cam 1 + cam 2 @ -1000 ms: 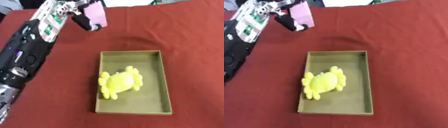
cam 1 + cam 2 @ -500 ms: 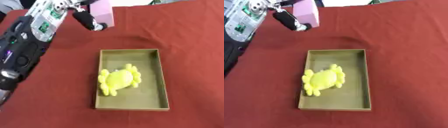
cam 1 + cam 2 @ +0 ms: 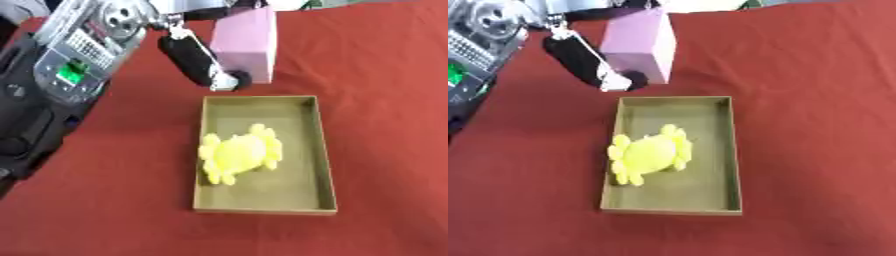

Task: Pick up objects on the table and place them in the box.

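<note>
Pink block [image 3: 246,47] hangs in the left hand [image 3: 199,62], fingers curled round it, just beyond the far short wall of the box [image 3: 320,145], its long axis upright. Box runs lengthwise away from the robot on the red worktop [image 3: 385,90], a yellow toy [image 3: 239,154] already inside. Fingers behind the block are hidden, and the right hand shows nowhere.

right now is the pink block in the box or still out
Out. The pink block is held by the left hand above the red cloth, just beyond the box far rim. Only the yellow toy lies inside.
</note>
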`<action>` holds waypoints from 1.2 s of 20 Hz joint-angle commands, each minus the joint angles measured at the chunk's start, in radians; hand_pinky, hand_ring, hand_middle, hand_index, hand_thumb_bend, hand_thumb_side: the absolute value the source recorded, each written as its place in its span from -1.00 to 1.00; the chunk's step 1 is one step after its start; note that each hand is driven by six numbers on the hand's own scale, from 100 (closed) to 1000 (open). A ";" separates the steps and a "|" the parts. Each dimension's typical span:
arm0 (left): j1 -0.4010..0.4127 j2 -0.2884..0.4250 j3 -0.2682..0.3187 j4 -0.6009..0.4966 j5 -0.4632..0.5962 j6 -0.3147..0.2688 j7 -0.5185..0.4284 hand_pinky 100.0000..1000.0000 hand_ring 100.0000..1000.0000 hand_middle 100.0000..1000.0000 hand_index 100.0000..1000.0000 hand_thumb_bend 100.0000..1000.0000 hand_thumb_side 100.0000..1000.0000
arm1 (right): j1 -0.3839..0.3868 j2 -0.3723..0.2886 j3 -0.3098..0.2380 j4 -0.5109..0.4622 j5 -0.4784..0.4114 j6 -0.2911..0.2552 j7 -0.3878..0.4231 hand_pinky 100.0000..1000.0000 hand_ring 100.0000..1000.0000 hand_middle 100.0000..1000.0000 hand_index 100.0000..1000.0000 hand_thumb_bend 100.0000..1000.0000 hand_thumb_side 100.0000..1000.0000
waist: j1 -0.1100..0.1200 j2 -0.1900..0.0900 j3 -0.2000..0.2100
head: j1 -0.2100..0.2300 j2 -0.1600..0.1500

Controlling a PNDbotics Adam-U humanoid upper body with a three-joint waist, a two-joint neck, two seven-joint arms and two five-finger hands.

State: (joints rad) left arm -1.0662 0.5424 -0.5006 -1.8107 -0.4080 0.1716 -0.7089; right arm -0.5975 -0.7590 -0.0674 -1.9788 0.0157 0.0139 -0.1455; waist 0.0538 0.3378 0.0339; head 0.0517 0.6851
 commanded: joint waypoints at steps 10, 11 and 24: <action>0.072 0.015 -0.070 -0.109 -0.038 0.031 -0.025 0.10 0.35 0.26 0.58 -0.68 -0.75 | 0.004 -0.010 -0.019 -0.014 0.007 0.005 -0.006 0.38 0.23 0.11 0.61 -1.00 0.87 | -0.012 -0.019 0.008 | -0.003 0.004; 0.078 0.010 -0.075 -0.104 -0.045 0.026 -0.027 0.10 0.35 0.26 0.58 -0.68 -0.75 | 0.005 -0.009 -0.020 -0.015 0.007 0.005 -0.007 0.38 0.23 0.11 0.61 -1.00 0.87 | -0.013 -0.018 0.008 | -0.003 0.003; 0.119 -0.072 -0.115 0.025 -0.157 -0.054 0.002 0.25 0.45 0.34 0.63 -0.41 -0.67 | 0.018 0.003 -0.026 -0.021 0.011 0.004 -0.008 0.38 0.23 0.10 0.60 -1.00 0.89 | -0.017 -0.012 0.002 | 0.002 -0.004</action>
State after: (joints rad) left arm -0.9361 0.4680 -0.6169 -1.7874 -0.5547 0.1297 -0.7098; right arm -0.5713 -0.7375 -0.0797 -1.9822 0.0234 0.0183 -0.1507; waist 0.0418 0.3447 0.0367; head 0.0505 0.6846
